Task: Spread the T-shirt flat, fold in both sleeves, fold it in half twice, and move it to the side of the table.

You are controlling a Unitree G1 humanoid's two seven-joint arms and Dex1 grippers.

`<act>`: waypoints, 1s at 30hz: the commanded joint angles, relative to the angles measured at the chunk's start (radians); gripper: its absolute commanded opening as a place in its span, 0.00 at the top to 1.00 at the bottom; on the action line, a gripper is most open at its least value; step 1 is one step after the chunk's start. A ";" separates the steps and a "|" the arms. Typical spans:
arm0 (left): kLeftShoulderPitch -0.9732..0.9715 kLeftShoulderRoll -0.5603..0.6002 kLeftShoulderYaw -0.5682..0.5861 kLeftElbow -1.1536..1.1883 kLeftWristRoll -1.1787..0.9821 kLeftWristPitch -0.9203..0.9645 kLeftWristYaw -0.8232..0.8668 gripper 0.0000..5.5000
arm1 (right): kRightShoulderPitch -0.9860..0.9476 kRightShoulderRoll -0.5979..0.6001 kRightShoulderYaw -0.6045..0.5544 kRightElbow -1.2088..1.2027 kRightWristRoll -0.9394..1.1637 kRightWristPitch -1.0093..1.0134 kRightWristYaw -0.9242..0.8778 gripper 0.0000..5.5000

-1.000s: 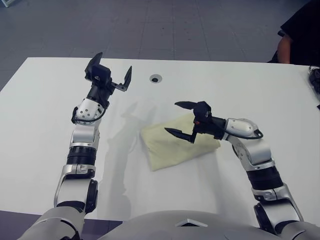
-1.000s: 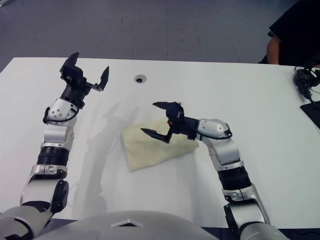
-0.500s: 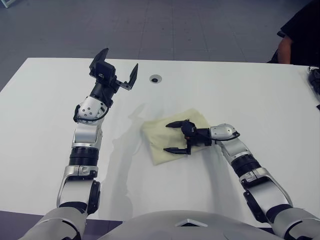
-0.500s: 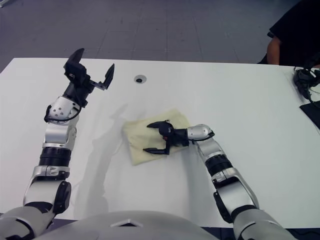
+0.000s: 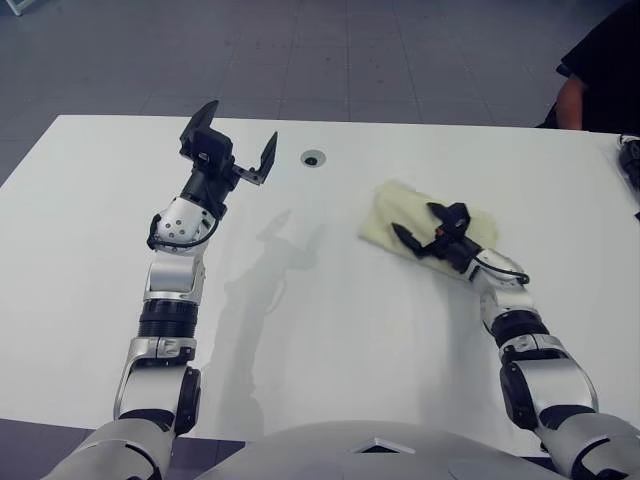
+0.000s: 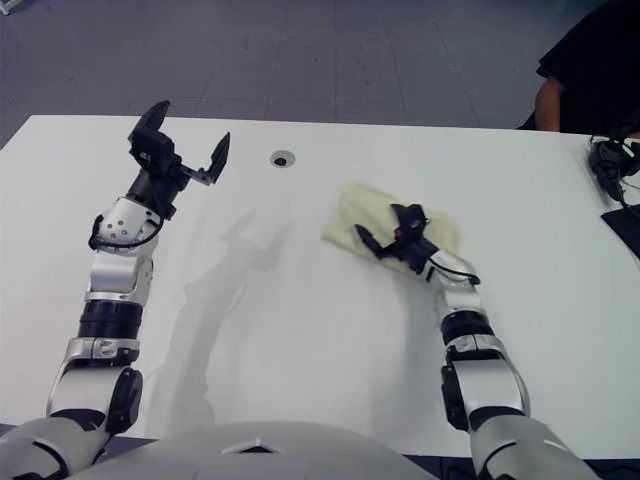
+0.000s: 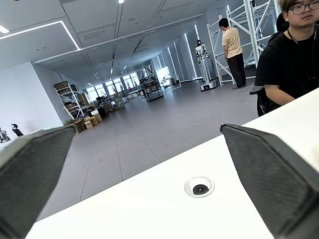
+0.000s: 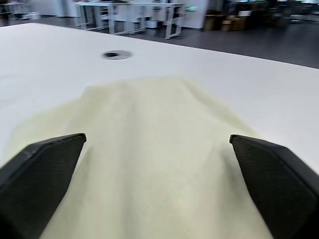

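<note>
With jaws released, the right gripper [image 5: 415, 220] is sliding the folded T-shirt [image 5: 384, 205] beneath it sideways across the bench [image 5: 330, 330], nearing task completion.

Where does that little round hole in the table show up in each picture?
Left eye view: the hole lies near the far edge of the table, beyond the folded T-shirt.
Right eye view: the hole, same place, left of the T-shirt.
Left wrist view: the hole sits between the open jaws of the left gripper.
Right wrist view: the hole lies beyond the T-shirt.
Shared landmark: the table's far edge.
</note>
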 commanded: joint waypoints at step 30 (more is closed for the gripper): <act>0.092 0.087 0.079 -0.041 -0.029 0.020 -0.064 0.02 | 0.112 0.026 -0.144 -0.132 -0.211 -0.045 -0.710 0.02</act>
